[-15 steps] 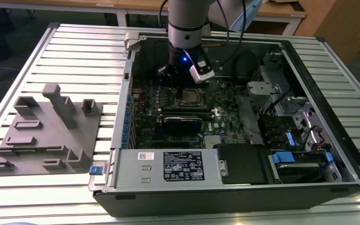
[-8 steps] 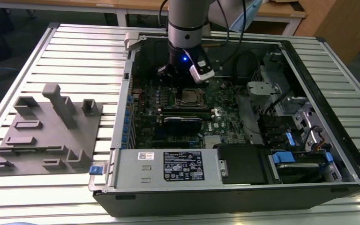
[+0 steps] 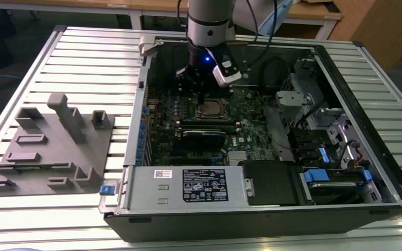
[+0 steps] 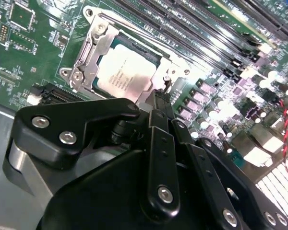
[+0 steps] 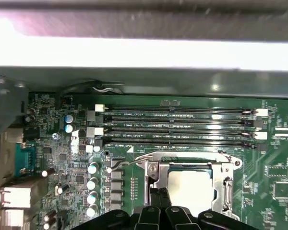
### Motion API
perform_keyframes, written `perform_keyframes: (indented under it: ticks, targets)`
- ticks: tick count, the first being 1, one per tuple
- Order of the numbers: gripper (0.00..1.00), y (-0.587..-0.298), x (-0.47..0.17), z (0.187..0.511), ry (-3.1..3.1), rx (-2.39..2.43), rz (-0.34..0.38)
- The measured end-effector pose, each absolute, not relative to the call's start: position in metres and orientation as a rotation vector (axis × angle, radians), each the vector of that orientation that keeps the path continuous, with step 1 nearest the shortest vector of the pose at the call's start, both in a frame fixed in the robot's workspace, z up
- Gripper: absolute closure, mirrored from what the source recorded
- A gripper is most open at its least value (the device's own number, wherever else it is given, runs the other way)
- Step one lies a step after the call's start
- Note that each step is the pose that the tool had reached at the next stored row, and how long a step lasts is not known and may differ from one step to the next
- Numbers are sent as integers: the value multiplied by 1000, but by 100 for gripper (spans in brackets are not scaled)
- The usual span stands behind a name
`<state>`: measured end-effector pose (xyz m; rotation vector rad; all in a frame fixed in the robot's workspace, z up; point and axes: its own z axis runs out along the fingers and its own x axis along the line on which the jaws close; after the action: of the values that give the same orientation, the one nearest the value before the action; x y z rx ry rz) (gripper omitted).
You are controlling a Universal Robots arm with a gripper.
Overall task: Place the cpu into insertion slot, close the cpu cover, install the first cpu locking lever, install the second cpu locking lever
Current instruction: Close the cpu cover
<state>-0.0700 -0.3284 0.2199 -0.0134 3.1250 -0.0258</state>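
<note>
Fingers (image 4: 161,106) pinched together (nothing seen between them) at the cpu cover (image 4: 89,57) edge, cpu (image 4: 125,72) seated beneath

Our arm (image 3: 208,18) stands upright at the top of the exterior view, its grey last segment vertical. Below it, our black wrist (image 3: 199,52) shows a small blue light (image 3: 207,58). A silver camera (image 3: 227,73) is mounted on the side of the wrist toward the exterior view's right. Our gripper (image 3: 199,90) points straight down, tips lowest. In both wrist views we see its black bolted links (image 4: 86,120) folded inward. The two slim fingers (image 5: 155,201) are drawn together side by side, their tips meeting.
</note>
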Motion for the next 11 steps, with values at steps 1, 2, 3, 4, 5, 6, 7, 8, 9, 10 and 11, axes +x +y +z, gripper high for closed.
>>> perform_keyframes:
  ticks: [1,2,3,4,5,6,7,8,9,10,11]
  targets:
    - [89,-328,-70,220,3125,-13,-25]
    - [89,-328,-70,220,3125,-13,-25]
    - [89,-328,-70,220,3123,-13,-22]
    - [89,-328,-70,220,3119,-13,-19]
    - [89,-328,-70,220,3113,-13,-18]
    - [89,-328,-69,220,3110,-13,-18]
    - [89,-328,-67,220,3110,-13,-18]
    - [89,-328,-65,220,3110,-13,-18]
    - [89,-328,-63,220,3110,-13,-18]
    - [89,-328,-60,220,3110,-13,-18]
    - [89,-328,-58,219,3110,-13,-18]
